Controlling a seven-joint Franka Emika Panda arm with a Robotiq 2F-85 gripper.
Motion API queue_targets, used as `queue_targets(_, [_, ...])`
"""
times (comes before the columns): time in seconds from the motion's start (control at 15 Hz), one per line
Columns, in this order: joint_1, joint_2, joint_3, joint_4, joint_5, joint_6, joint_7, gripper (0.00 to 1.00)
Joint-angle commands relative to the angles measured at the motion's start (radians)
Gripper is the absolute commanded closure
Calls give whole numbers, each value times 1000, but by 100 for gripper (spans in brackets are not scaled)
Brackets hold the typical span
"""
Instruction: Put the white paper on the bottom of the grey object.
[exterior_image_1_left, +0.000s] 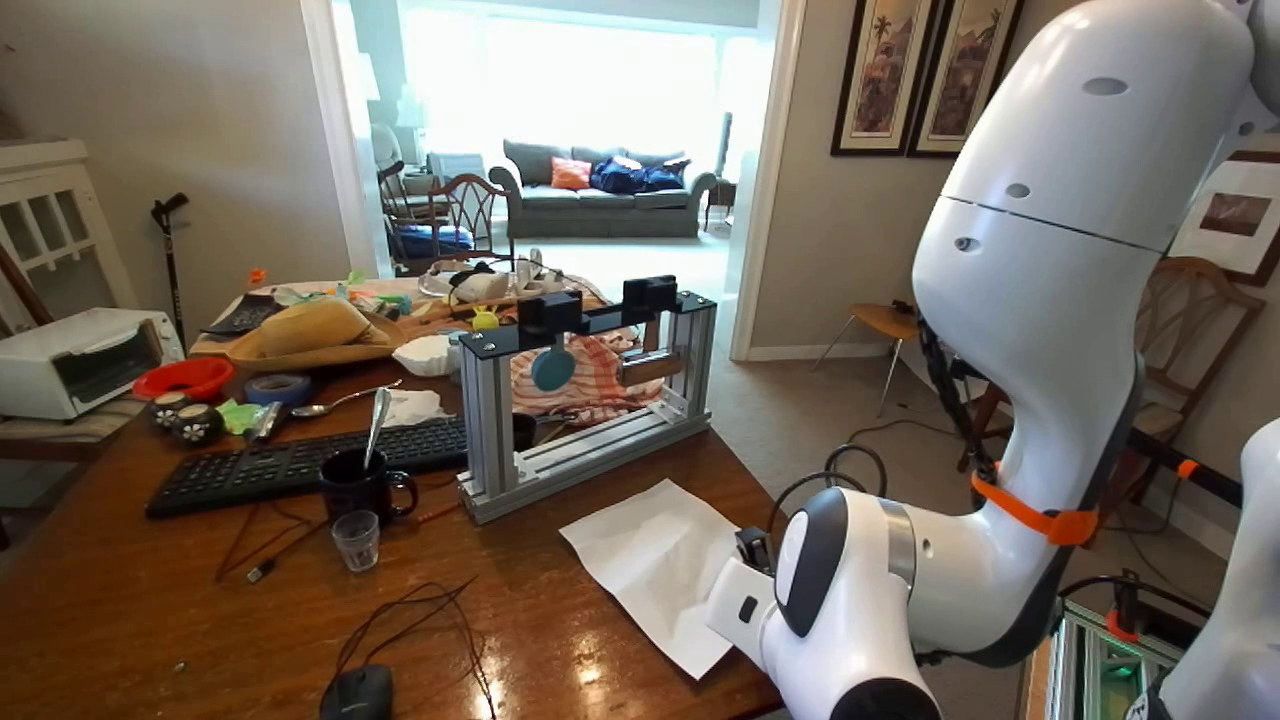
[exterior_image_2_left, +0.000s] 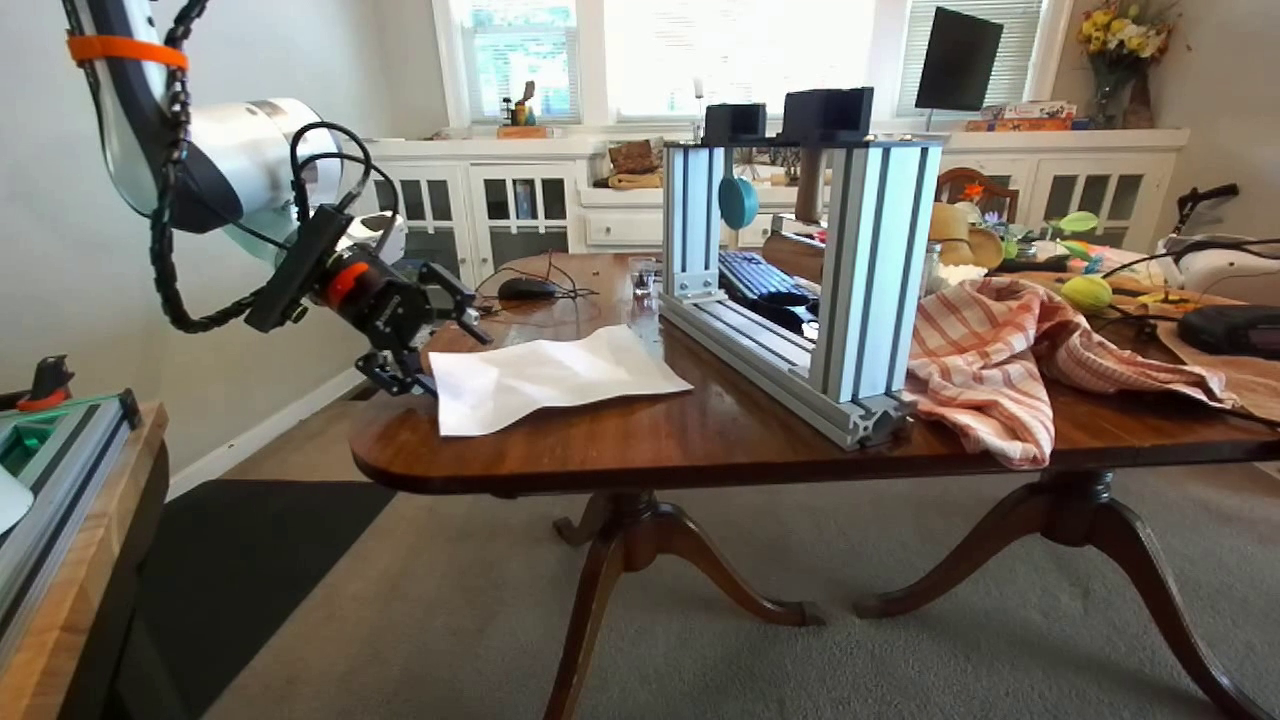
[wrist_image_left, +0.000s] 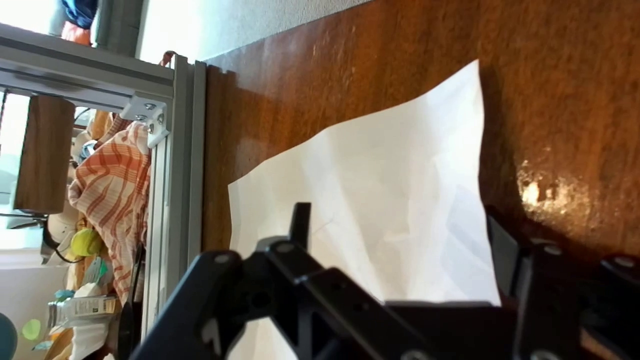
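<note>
The white paper (exterior_image_1_left: 650, 560) lies slightly curled on the wooden table, in front of the grey rack (exterior_image_1_left: 590, 455). In an exterior view the paper (exterior_image_2_left: 550, 372) has a near edge raised at my gripper (exterior_image_2_left: 455, 358). The rack (exterior_image_2_left: 870, 270) stands upright, with an open middle and a flat bottom rail. In the wrist view the gripper (wrist_image_left: 400, 237) is open. One finger is over the paper (wrist_image_left: 370, 190); the other is beyond its edge, partly hidden by the paper. The rack also shows at the left of the wrist view (wrist_image_left: 187, 165).
A black mug (exterior_image_1_left: 355, 487) with a spoon, a clear glass (exterior_image_1_left: 357, 541) and a keyboard (exterior_image_1_left: 290, 465) are beside the rack. A mouse (exterior_image_1_left: 358, 692) with its cable lies near the front. A striped cloth (exterior_image_2_left: 985, 360) lies behind the rack. A blue disc (exterior_image_2_left: 738, 203) hangs inside it.
</note>
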Motion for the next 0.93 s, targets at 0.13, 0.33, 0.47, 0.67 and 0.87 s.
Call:
queue_targets(0.13, [-5,33,4,16,-43,-20,48,24])
queue_targets(0.33, [-4,40,5,26,-48,-21,55,28])
queue_targets(0.47, [-3,45,6,36,-52,-21,60,36])
queue_targets(0.67, [-4,52,6,48,-62,-19,73,47])
queue_targets(0.87, [-6,61,6,56,-73,-16,94,77])
